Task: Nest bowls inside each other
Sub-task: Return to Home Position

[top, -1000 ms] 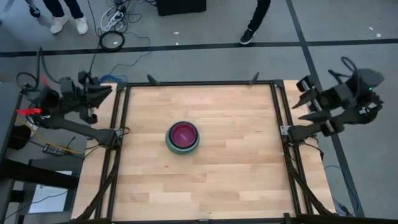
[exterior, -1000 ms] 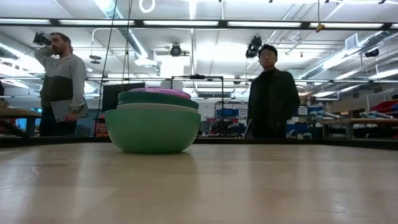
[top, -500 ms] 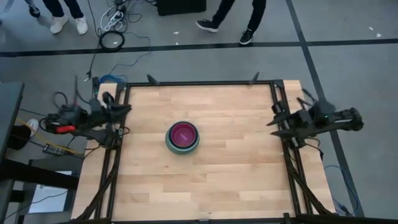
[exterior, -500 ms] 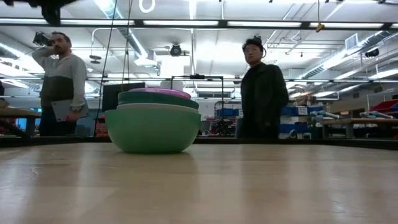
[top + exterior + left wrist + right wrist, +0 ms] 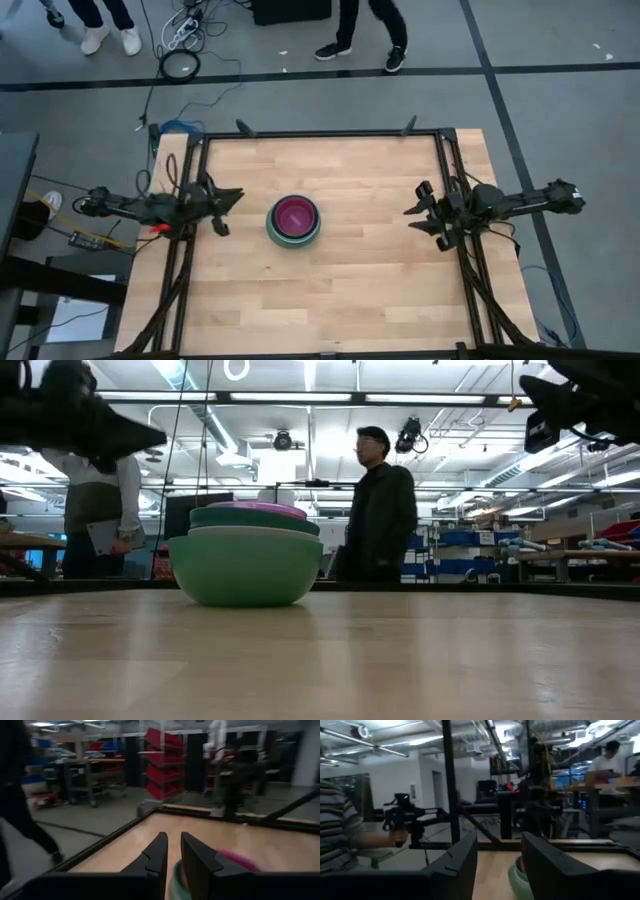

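The bowls [image 5: 294,220] stand nested in one stack near the middle of the wooden table. A purple-pink one lies on top, with teal and white rims below it and the large sage green bowl [image 5: 246,565] resting on the tabletop. My left gripper [image 5: 232,198] hovers level over the table's left edge, pointing at the stack, its fingers [image 5: 173,837] a narrow gap apart with nothing between them. My right gripper [image 5: 412,214] hovers over the right edge, also pointing at the stack, fingers [image 5: 499,840] partly open and empty. Neither touches the bowls.
A black metal frame [image 5: 320,133] runs round the table. Bare wood lies on every side of the stack. One person [image 5: 378,510] walks behind the far edge, and another [image 5: 95,510] stands at the far left. Cables [image 5: 180,60] lie on the floor beyond.
Both arms have come down from a raised, folded pose beside the table. Each has stretched out level over its own side edge toward the bowls. The stack has stayed put. The person behind the far edge has walked toward the left.
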You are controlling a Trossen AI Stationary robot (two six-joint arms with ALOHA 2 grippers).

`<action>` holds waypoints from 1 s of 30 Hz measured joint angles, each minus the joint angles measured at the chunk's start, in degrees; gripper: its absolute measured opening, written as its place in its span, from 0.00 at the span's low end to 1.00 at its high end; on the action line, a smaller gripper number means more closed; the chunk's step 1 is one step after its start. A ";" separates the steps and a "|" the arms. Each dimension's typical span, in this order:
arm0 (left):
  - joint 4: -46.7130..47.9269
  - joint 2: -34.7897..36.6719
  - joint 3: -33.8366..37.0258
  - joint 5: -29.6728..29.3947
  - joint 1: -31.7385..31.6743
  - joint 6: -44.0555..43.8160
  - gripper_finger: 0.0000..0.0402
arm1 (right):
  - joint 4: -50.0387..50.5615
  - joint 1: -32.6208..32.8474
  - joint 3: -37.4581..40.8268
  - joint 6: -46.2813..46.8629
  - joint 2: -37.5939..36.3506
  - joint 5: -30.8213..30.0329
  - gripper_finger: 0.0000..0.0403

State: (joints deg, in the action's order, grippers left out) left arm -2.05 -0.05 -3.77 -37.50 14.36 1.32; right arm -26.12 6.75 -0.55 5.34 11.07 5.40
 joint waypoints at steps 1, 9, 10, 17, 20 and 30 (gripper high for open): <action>-0.75 -0.04 1.01 -1.07 -0.04 0.06 0.16 | -0.03 -0.13 0.02 -0.07 0.17 -0.31 0.35; -1.20 -0.59 3.28 -12.65 -0.21 6.12 0.16 | 4.94 -2.97 0.04 -3.46 1.41 -6.45 0.35; -1.05 -0.57 3.30 -14.60 -0.21 6.87 0.16 | 5.87 -3.38 0.04 -3.54 1.59 -7.71 0.35; -0.97 -0.59 3.30 -16.69 -0.23 5.56 0.16 | 7.42 -3.83 0.06 0.50 3.09 -8.09 0.35; -0.99 -0.59 3.30 -16.67 -0.23 3.18 0.16 | 7.47 -3.50 0.06 2.20 3.23 -7.77 0.35; -1.03 -0.59 3.30 -16.58 -0.23 2.97 0.16 | 7.37 -3.49 0.08 2.13 3.22 -7.75 0.35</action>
State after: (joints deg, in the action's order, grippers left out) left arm -3.09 -0.64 -0.47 -54.08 14.13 4.29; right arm -18.74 3.27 -0.47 7.47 14.30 -2.35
